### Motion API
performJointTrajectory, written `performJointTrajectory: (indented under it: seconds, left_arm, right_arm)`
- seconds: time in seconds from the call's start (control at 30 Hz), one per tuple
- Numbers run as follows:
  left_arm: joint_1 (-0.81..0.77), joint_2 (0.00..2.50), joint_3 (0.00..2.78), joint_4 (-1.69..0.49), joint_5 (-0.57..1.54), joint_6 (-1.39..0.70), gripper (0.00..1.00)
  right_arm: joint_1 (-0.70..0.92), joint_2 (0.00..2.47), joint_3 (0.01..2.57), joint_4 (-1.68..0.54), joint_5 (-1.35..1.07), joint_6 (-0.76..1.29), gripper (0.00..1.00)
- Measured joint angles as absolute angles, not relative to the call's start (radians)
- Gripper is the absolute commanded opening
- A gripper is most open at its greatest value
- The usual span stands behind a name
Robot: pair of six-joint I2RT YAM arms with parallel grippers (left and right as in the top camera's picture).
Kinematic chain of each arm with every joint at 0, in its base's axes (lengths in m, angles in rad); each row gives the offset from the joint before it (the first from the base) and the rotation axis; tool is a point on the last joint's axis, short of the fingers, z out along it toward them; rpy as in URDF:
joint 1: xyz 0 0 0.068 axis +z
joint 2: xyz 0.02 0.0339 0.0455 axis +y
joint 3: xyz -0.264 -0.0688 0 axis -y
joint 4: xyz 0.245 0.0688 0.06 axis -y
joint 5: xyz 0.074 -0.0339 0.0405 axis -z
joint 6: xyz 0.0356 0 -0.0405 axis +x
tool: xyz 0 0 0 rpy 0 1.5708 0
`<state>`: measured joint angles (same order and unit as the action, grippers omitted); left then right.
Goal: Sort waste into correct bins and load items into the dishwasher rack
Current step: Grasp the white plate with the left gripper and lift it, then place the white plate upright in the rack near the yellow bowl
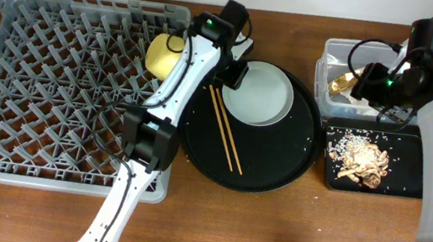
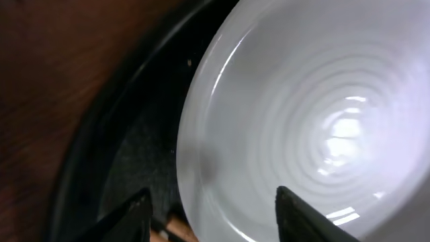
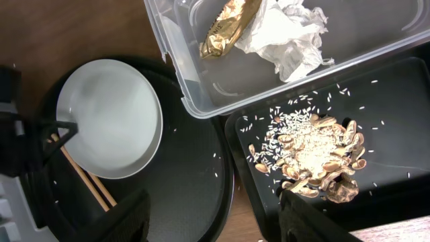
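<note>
The pale grey-green plate [image 1: 261, 93] lies on the round black tray [image 1: 277, 172], with the chopsticks [image 1: 226, 131] beside it. My left gripper [image 1: 236, 73] is open, its fingers [image 2: 211, 212] astride the plate's [image 2: 316, 114] left rim. The yellow bowl [image 1: 160, 55] sits in the grey rack [image 1: 34, 87]. My right gripper [image 3: 215, 215] is open and empty, up by the clear tub [image 1: 332, 52], which holds the white paper [image 3: 289, 33] and gold wrapper [image 3: 228, 27]. Food scraps [image 3: 309, 154] lie in the black rectangular tray [image 1: 411, 182]. The pink and light-blue cups are out of view.
The rack fills the table's left side and my left arm reaches across its right edge. The round tray lies between the rack and the two bins. Loose rice grains are scattered on both trays. Bare wooden table [image 1: 268, 239] lies along the front.
</note>
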<state>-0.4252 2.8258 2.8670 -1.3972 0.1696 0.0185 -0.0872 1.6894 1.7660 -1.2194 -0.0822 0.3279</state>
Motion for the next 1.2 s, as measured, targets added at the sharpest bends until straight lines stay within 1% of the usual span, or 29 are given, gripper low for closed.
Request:
performJointTrajectory:
  seconds: [0.03, 0.07, 0.13, 0.3, 0.37, 0.47, 0.53, 0.67, 0.7, 0.77, 0.87, 0.93, 0.97, 1.03, 1.07, 1.1, 1.2]
  left_arm:
    - [-0.425, 2.836, 2.865, -1.394, 0.169, 0.019, 0.36]
    - [-0.426, 2.844, 2.864, -1.387, 0.169, 0.017, 0.19]
    - [-0.425, 2.852, 2.864, -1.383, 0.170, 0.010, 0.01]
    - [-0.430, 2.854, 2.870, -1.369, 0.195, -0.001, 0.01]
    - [-0.434, 2.856, 2.903, -1.424, 0.202, 0.000, 0.01]
    - [-0.432, 2.864, 3.063, -1.539, 0.201, 0.001, 0.01]
    - [-0.423, 2.821, 3.105, -1.555, 0.178, 0.001, 0.01]
    - [-0.376, 2.650, 3.110, -1.592, 0.060, 0.002, 0.01]
    - [-0.342, 2.545, 3.116, -1.629, 0.001, -0.001, 0.01]
    - [-0.302, 2.461, 3.119, -1.680, -0.057, -0.012, 0.01]
    - [-0.180, 2.329, 3.125, -1.687, -0.170, -0.031, 0.01]
    - [-0.114, 2.291, 3.128, -1.687, -0.334, -0.052, 0.00]
    - [-0.103, 2.291, 3.121, -1.687, -0.469, -0.058, 0.00]
    - [-0.104, 2.291, 3.082, -1.674, -0.599, -0.064, 0.00]
    - [-0.105, 2.296, 3.018, -1.632, -0.678, -0.068, 0.00]
    - [-0.105, 2.300, 2.976, -1.606, -0.706, -0.069, 0.00]
    - [-0.106, 2.317, 2.815, -1.433, -0.804, -0.072, 0.00]
  right_arm:
    - [-0.087, 1.689, 1.766, -1.219, -0.082, 0.328, 0.63]
    - [-0.087, 1.689, 1.766, -1.219, -0.082, 0.327, 0.62]
    - [-0.087, 1.689, 1.766, -1.219, -0.082, 0.327, 0.63]
    - [-0.087, 1.689, 1.766, -1.219, -0.082, 0.328, 0.63]
    - [-0.087, 1.689, 1.766, -1.219, -0.082, 0.328, 0.63]
    - [-0.087, 1.689, 1.766, -1.219, -0.082, 0.328, 0.63]
    - [-0.087, 1.689, 1.766, -1.219, -0.082, 0.328, 0.63]
    - [-0.087, 1.689, 1.766, -1.218, -0.082, 0.328, 0.63]
    - [-0.087, 1.689, 1.766, -1.217, -0.082, 0.327, 0.63]
    - [-0.087, 1.689, 1.766, -1.217, -0.082, 0.327, 0.63]
    - [-0.087, 1.689, 1.766, -1.218, -0.082, 0.327, 0.63]
    - [-0.087, 1.689, 1.766, -1.218, -0.082, 0.327, 0.63]
    - [-0.087, 1.689, 1.766, -1.218, -0.082, 0.328, 0.63]
    - [-0.087, 1.689, 1.766, -1.213, -0.082, 0.327, 0.63]
    - [-0.087, 1.689, 1.766, -1.211, -0.082, 0.328, 0.63]
    - [-0.087, 1.689, 1.766, -1.211, -0.082, 0.328, 0.63]
    - [-0.087, 1.689, 1.766, -1.214, -0.082, 0.328, 0.63]
